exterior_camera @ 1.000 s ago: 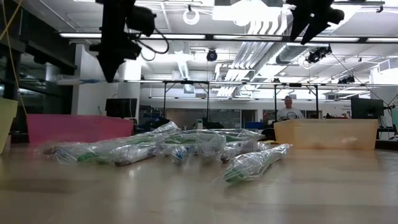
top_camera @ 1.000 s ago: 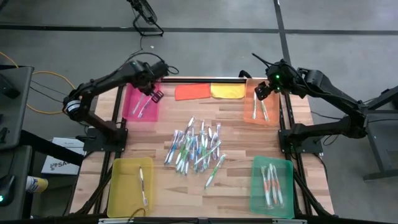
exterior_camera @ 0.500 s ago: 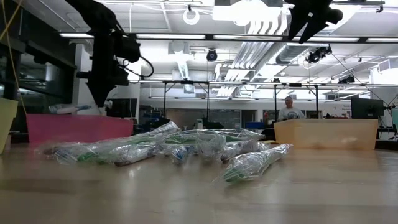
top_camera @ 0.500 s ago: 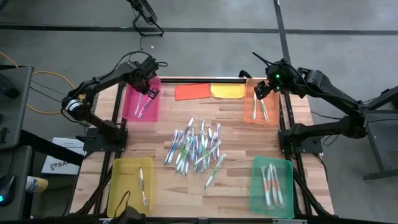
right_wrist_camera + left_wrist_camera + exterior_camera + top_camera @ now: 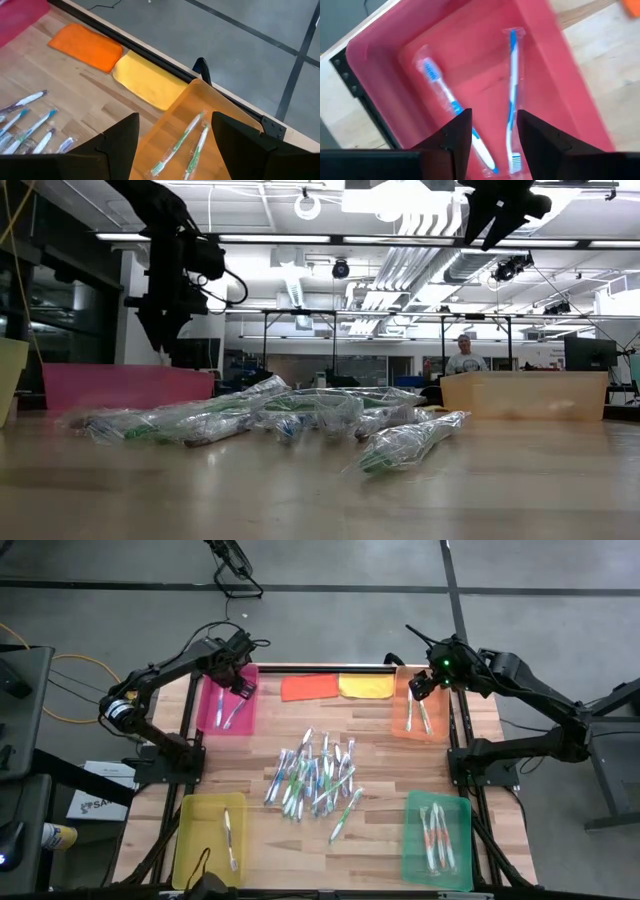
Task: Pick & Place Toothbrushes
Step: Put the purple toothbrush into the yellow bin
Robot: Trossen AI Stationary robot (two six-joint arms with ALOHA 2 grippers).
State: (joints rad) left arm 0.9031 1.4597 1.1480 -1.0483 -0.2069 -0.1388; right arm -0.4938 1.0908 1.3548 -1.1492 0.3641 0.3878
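A pile of wrapped toothbrushes (image 5: 315, 780) (image 5: 270, 415) lies on the middle of the wooden table. My left gripper (image 5: 243, 688) (image 5: 494, 135) (image 5: 160, 340) hangs open just above the pink tray (image 5: 228, 705) (image 5: 385, 55) at the far left. Two blue-and-white toothbrushes (image 5: 512, 100) (image 5: 447, 100) lie flat on that tray's floor, under and between the fingers, untouched. My right gripper (image 5: 420, 685) (image 5: 175, 145) (image 5: 490, 230) waits open, high over the orange tray (image 5: 420, 710) (image 5: 220, 115), which holds two green toothbrushes (image 5: 182, 140).
An orange cloth (image 5: 308, 687) and a yellow cloth (image 5: 366, 686) lie along the far edge between the two far trays. At the near left, a yellow tray (image 5: 210, 840) holds one toothbrush. A green tray (image 5: 438, 838) at the near right holds several. A person stands far behind the table (image 5: 463, 358).
My left gripper has come down over the pink tray, shifting slightly toward the table's left edge, and has opened. The wrapped toothbrush it carried now lies in the tray beside the other one. The right arm has kept still.
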